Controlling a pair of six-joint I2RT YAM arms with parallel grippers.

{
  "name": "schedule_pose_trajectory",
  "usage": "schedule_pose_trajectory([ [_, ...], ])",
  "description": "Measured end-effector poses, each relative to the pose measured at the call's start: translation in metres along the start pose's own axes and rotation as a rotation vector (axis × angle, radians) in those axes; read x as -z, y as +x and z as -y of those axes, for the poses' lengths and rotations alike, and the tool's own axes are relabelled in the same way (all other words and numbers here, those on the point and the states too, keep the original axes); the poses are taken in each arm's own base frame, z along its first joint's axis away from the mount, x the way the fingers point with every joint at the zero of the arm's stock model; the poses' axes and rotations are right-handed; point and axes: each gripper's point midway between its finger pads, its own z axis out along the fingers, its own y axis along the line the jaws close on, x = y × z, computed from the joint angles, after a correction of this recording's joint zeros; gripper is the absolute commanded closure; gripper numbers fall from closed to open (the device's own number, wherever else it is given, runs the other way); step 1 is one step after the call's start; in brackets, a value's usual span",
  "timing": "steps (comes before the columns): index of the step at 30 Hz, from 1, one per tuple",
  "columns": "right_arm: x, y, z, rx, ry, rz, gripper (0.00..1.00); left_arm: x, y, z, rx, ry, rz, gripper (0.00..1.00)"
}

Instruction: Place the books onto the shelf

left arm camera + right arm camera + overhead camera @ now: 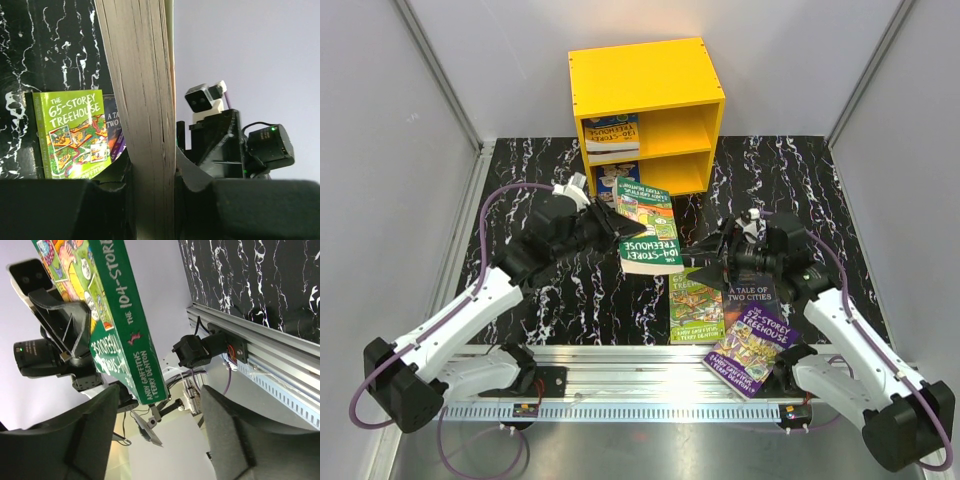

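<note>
Gripper states are told best by the wrist views. The left gripper (152, 195) is clenched on the page edge of a thick green book (145, 100), which is pinched between its dark fingers (65, 210). The right gripper (160, 425) is released, its jaws set wide apart with nothing gripped between them. In the right wrist view the held book's spine is read as "THE 104-STORE…", with "ANDY GRIFFITHS & TERRY DENTON" lower down. None of this is given by the left wrist view, where only paper edges are shown. From above, the same book is seen lifted over the black marbled table (770, 170), just in front of the yellow shelf (645, 75), and the right gripper is found to its right, near but apart. Only the top view shows what is held by the shelf: a small stack (611, 135) at the left of the upper compartment and a single book (617, 180) at the left of the lower one. Three books are seen lying on the table by the right arm. A light green book (695, 305) is titled "THE 65-STOREY TREEHOUSE", most plainly in the left wrist view. A dark book (748, 293) is marked "A TALE OF TWO CITIES", and a purple book (752, 348), "THE 52-STOREY TREEHOUSE", is set nearest.
</note>
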Motion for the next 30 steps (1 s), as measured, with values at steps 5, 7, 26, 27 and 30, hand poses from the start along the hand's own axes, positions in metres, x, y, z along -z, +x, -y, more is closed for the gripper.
schedule_pose_trajectory([
  [5,-0.006,-0.005,0.0,-0.011,-0.005,0.0,0.39,-0.001,0.0,0.005,0.016,0.015,0.007,1.0],
  [7,-0.008,-0.007,-0.001,-0.01,-0.007,0.0,0.41,-0.004,-0.001,0.006,0.018,0.018,0.009,1.0],
  [26,-0.03,-0.023,0.002,-0.026,0.011,-0.003,0.72,-0.03,0.005,-0.014,0.074,-0.027,0.032,1.0],
  [27,-0.031,-0.024,0.002,-0.026,0.01,-0.003,0.97,-0.031,0.006,-0.017,0.079,-0.037,0.034,1.0],
  [30,-0.035,-0.027,0.006,-0.034,0.02,-0.003,1.0,-0.034,0.006,-0.025,0.083,-0.058,0.038,1.0],
])
